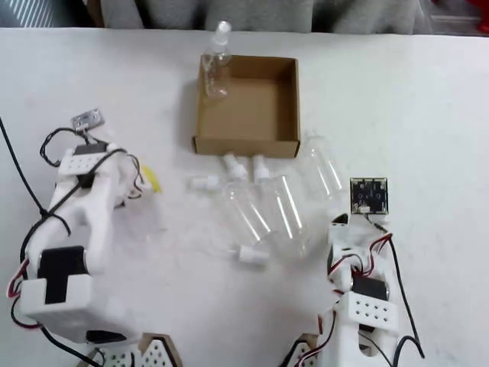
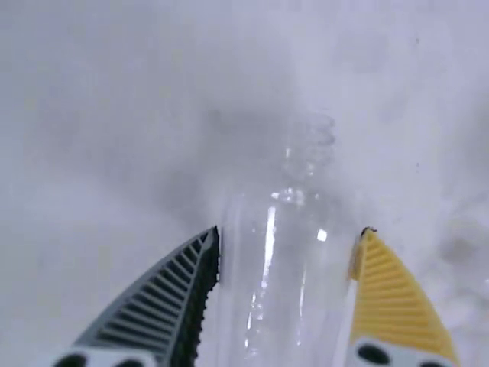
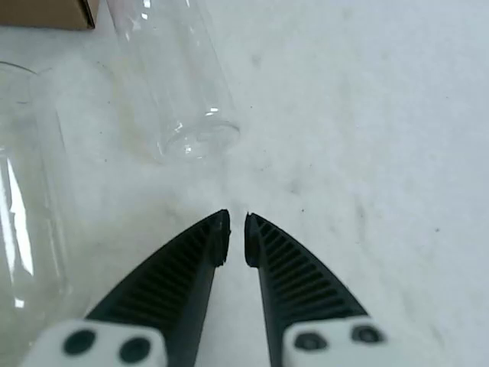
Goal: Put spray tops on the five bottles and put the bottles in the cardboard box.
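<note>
1. High view: one clear plastic capped bottle (image 1: 216, 73) leans in the brown cardboard box (image 1: 244, 144). Three bottles and loose white spray tops (image 1: 254, 254) lie on the white counter (image 1: 397, 92), so four are left to box.
2. Left wrist view: the left gripper (image 2: 290, 231) grasps a clear topless bottle (image 2: 279, 267).
3. Right wrist view: the right gripper (image 3: 235, 229) is clenched and empty, near a lying bottle (image 3: 179, 84).

Bottles (image 1: 283, 206) are clear, cardboard box (image 1: 244, 145) brown, table (image 1: 428, 99) white.
</note>
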Tool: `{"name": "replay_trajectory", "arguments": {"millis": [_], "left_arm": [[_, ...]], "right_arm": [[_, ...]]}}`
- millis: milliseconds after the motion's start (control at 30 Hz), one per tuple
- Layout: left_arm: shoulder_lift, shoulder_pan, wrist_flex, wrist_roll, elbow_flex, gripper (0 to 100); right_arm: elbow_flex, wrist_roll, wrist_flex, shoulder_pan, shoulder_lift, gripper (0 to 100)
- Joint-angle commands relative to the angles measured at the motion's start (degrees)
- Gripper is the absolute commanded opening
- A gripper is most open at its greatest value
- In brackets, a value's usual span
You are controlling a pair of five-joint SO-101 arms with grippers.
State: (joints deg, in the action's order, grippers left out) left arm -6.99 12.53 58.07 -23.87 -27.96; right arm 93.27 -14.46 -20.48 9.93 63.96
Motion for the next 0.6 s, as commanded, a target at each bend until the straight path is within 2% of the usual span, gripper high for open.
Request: {"name": "replay_trajectory", "arguments": {"millis": [0,200,367,567], "left_arm": [[-1.2,0.9,-0.8,-0.4,4.5,28],[-3.9,1.2,-0.8,-0.4,5.8,29],[-4.4,1.0,-0.9,-2.3,5.8,36],[-4.5,1.1,-0.9,-2.7,5.8,36]], "right_arm": [[-0.5,-0.5,0.7,-0.2,0.7,2.4],[-0.5,-0.5,0.7,-0.2,0.7,2.4],[-0.5,-0.5,0.8,-0.2,0.7,2.4],[-0.5,-0.5,0.8,-0.2,0.7,2.4]]}}
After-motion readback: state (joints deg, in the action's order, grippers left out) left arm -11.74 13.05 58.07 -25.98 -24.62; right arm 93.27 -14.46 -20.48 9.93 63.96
